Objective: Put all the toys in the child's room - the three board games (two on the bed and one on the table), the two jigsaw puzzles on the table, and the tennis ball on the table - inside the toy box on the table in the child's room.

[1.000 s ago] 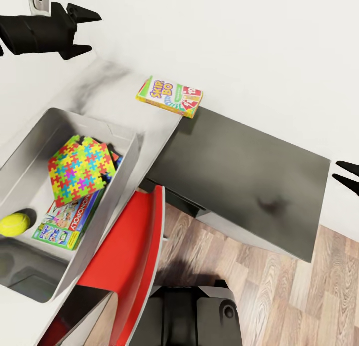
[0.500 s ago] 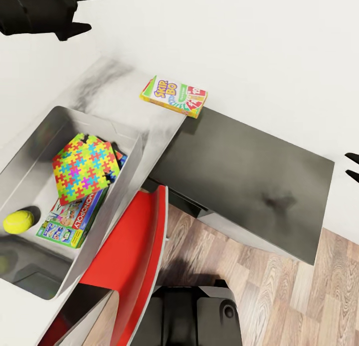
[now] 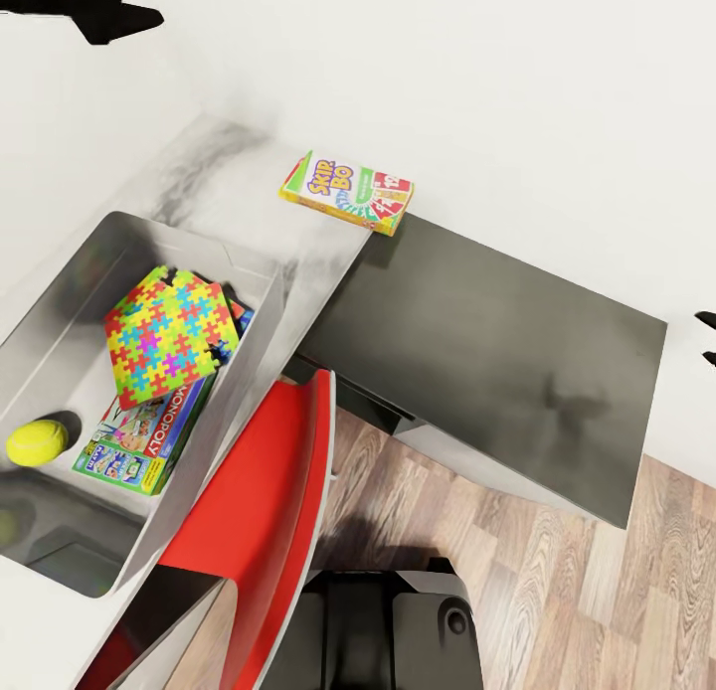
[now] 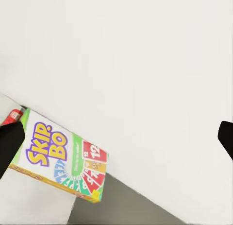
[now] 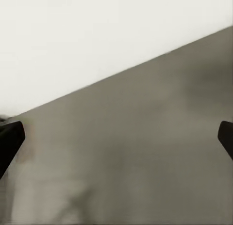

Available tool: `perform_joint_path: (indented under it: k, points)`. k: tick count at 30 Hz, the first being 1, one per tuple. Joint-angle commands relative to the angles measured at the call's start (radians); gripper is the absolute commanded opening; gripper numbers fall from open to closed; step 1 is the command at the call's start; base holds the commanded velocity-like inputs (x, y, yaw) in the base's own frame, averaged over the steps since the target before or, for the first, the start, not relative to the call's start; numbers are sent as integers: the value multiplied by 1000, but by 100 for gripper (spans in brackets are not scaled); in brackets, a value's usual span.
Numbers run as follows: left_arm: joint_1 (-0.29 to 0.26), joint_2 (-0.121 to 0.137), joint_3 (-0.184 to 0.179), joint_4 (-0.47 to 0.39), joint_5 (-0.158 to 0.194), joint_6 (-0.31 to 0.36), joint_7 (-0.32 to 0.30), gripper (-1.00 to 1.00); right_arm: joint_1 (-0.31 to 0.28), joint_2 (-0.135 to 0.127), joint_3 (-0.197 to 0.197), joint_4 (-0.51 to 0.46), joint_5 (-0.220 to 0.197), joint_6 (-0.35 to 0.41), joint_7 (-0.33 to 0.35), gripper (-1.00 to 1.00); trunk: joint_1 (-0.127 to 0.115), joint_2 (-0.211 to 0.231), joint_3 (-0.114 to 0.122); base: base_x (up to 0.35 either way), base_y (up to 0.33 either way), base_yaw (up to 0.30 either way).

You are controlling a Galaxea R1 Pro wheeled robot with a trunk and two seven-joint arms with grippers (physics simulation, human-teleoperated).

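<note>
Skip-Bo box: lying flat on the pale marbled part of the table, upper centre of the head view, right corner at the seam with the dark grey section; close to the white wall.
Same box, left wrist view: lower left of the frame, printed face up, between and beyond the spread fingertips.
Toy box: light grey bin at centre left of the head view, on the table.
Jigsaw puzzles: bright interlocking sheets inside the bin, resting partly over the Monopoly box.
Tennis ball: in the bin, just left of the Monopoly box.
Left gripper: fingers wide apart, nothing between them; black tip at the upper left corner of the head view.
Right gripper: fingers wide apart, empty, over the dark grey section; tips at the right edge of the head view.
Red chair: lower centre, pushed against the table.
Wooden floor: lower right.
</note>
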Motion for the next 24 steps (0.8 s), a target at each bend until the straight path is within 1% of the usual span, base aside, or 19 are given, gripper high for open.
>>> perform_joint_path:
  k: [1, 3, 4, 5, 6, 8, 9, 11, 12, 14, 15, 17, 18, 19, 20, 21, 22, 24]
  points:
    - [-1, 1, -1, -1, 12, -3, 12, 100, -1, 0, -1, 0, -3, 5, -1, 100, 1, -1, -1, 0, 0, 2]
    - [-1, 1, -8, -37, 102, -60, 101, 100, -2, 2, 0, 0, -56, 8, 12, 100, 1, -1, -1, 0, 0, 2]
    - [-1, 1, -8, -37, 102, -60, 101, 100, -2, 2, 0, 0, -56, 8, 12, 100, 1, -1, -1, 0, 0, 1]
    - [-1, 1, -15, -50, 135, -85, 133, 100, -2, 3, 0, -1, -85, 14, 30, 100, 1, -1, -1, 0, 0, 1]
    - [-1, 1, -15, -50, 135, -85, 133, 100, -2, 3, 0, -1, -85, 14, 30, 100, 1, -1, -1, 0, 0, 1]
    - [-1, 0, -36, -70, 184, -122, 180, 100, -2, 2, 2, -2, -135, 38, 83, 100, 1, -1, -1, 0, 0, 0]
    - [-1, 0, -36, -70, 184, -122, 180, 100, -2, 2, 2, -2, -135, 38, 83, 100, 1, -1, -1, 0, 0, 0]
    - [-1, -1, -64, -82, 215, -146, 209, 100, -2, 2, 3, -3, -167, 73, 157, 100, 1, -1, -1, 0, 0, 0]
    - [-1, -1, -64, -82, 215, -146, 209, 100, -2, 2, 3, -3, -167, 73, 157, 100, 1, -1, -1, 0, 0, 0]
    - [-1, -1, -93, -90, 235, -162, 229, 100, -2, 2, 4, -4, -188, 106, 236, 100, 1, -1, -1, 0, 0, 0]
    - [-1, -1, -93, -90, 235, -162, 229, 100, -2, 2, 4, -4, -188, 106, 236, 100, 1, -1, -1, 0, 0, 0]
    - [-1, 1, -119, -95, 248, -171, 241, 100, -2, 2, 5, -4, -201, 128, 307, 100, 1, -1, -1, 0, 0, 0]
    - [-1, 1, -119, -95, 248, -171, 241, 100, -2, 2, 5, -4, -201, 128, 307, 100, 1, -1, -1, 0, 0, 0]
    - [-1, 2, -130, -97, 253, -175, 245, 100, -2, 2, 5, -4, -206, 135, 338, 100, 1, -1, -1, 0, 0, 0]
    - [-1, 2, -130, -97, 253, -175, 245, 100, -2, 2, 5, -4, -206, 135, 338, 100, 1, -1, -1, 0, 0, 0]
    - [-1, 3, -139, -99, 257, -178, 249, 100, -2, 3, 6, -4, -210, 141, 365, 100, 1, -1, -1, 0, 0, 0]
    - [-1, 3, -139, -99, 257, -178, 249, 100, -2, 3, 6, -4, -210, 141, 365, 100, 1, -1, -1, 0, 0, 0]
    - [-1, 6, -151, -101, 263, -183, 254, 100, -2, 3, 7, -4, -215, 150, 409, 100, 1, -1, -1, 0, 0, 0]
